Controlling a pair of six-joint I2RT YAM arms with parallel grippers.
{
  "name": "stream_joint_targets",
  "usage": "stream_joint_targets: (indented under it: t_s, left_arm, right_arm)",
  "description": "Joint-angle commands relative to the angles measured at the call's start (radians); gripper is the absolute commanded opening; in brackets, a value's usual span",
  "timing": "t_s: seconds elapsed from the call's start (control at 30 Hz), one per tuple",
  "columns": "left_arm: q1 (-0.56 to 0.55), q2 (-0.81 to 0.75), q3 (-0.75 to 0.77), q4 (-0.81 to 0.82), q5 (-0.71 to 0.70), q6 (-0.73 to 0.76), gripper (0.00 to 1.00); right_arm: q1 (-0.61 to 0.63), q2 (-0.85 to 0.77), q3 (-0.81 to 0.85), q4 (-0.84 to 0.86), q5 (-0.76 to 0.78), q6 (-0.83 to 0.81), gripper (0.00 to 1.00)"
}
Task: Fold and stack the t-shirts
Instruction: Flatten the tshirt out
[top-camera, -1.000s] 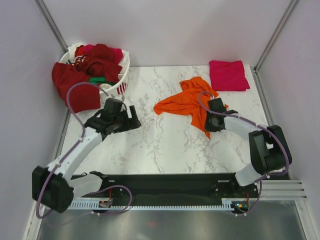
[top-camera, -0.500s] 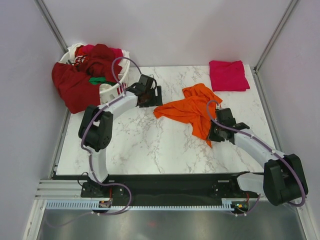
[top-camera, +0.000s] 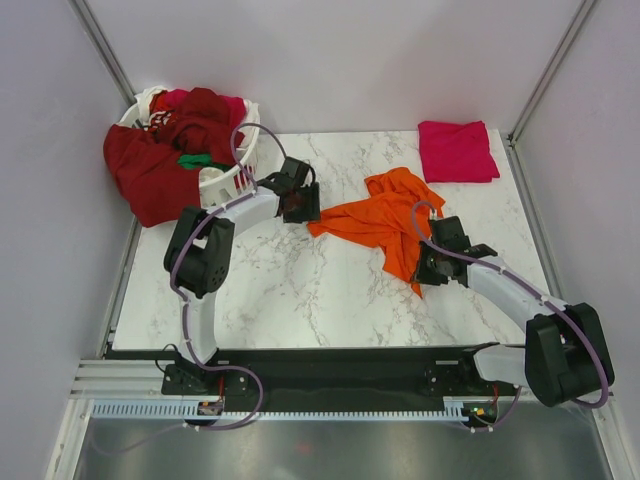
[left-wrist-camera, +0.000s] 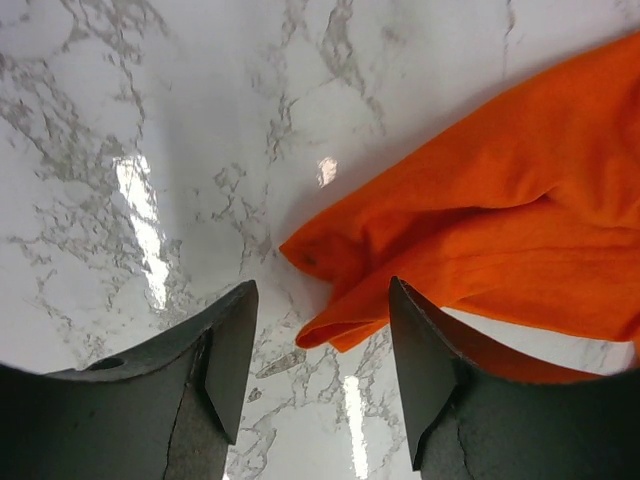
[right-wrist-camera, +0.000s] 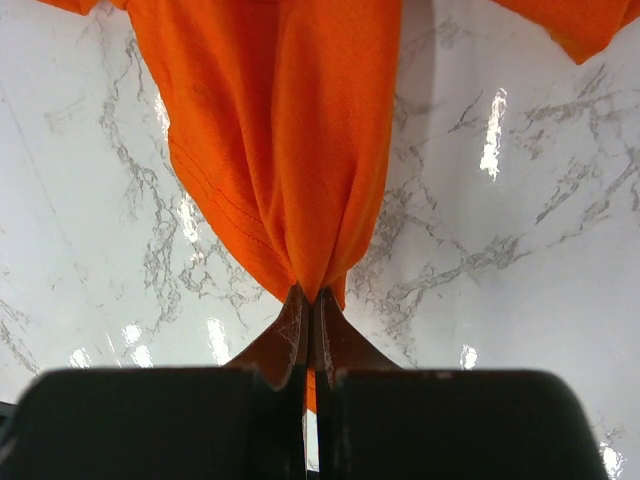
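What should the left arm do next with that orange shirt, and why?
Probably close the left pincer on the orange t-shirt: its open jaws straddle one corner, while the right pincer grips another end, so both could spread it flat.

The left arm (top-camera: 205, 250) was bent sharply at the elbow, and its forearm was stretched to the right over the desk. The left end effector (top-camera: 300, 205) was held low with its jaws parted. The right arm (top-camera: 520, 300) was folded at the near right, its forearm was extended leftward, and the right end effector (top-camera: 428, 268) was clamped on a bunched fold of the orange t-shirt (top-camera: 375, 222).
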Motion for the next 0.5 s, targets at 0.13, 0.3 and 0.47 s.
stream_joint_targets:
  t_s: [0.13,0.3,0.47]
  left_arm:
    - [-0.005,-0.094,-0.097,0.016,0.034,0.005,0.63]
    - [-0.005,-0.102,-0.11,0.024,0.029,0.011,0.62]
    - [-0.005,-0.11,-0.121,0.038,0.052,0.0,0.45]
  right_arm:
    - [0.001,0.013,0.026,0.007,-0.005,-0.013,0.0]
    - [0.003,0.016,0.024,0.009,-0.008,-0.013,0.0]
    - [0.003,0.019,0.022,0.012,0.0,-0.014,0.0]
